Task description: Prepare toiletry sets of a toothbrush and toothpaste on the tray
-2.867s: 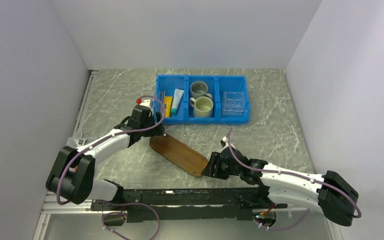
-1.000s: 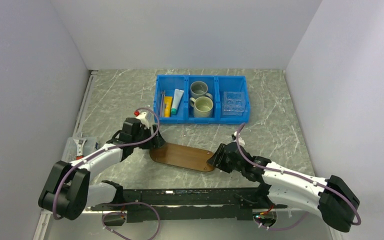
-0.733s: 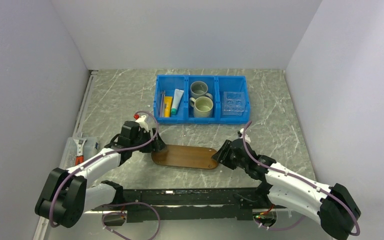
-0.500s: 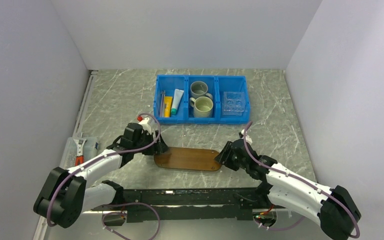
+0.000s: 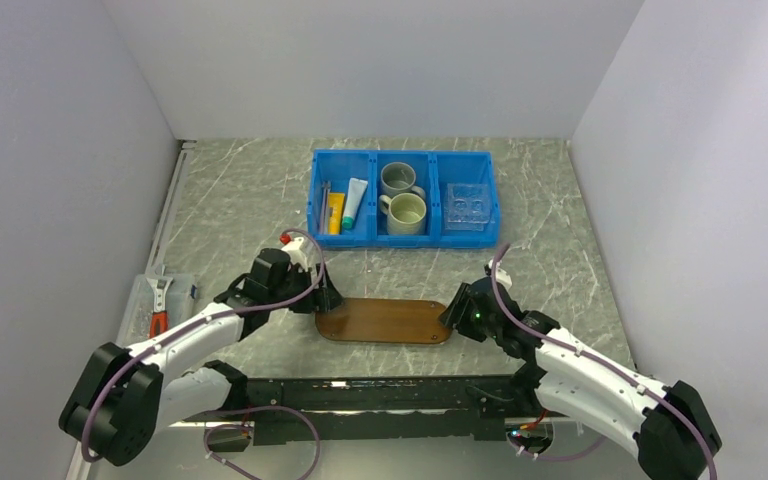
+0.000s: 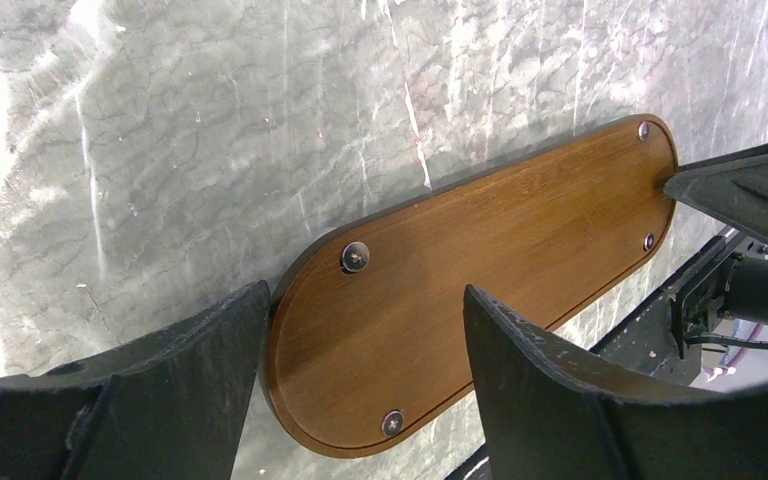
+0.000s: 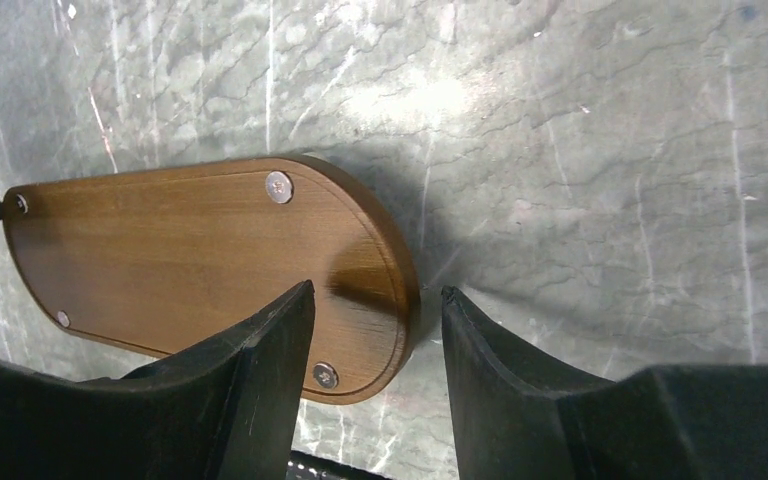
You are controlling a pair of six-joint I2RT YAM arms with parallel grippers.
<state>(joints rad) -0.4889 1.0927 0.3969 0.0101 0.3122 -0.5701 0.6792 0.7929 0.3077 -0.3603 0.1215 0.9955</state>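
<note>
The tray [image 5: 384,320] lay flat on the worktop [image 5: 240,200]. At its left end the left hand [image 6: 360,290] straddled it, fingers spread; at its right end the right hand [image 7: 377,290], fingers likewise apart. Beyond the tray, the blue bin [image 5: 405,240] held the toothbrushes [image 5: 325,197] and tubes [image 5: 356,202].
</note>
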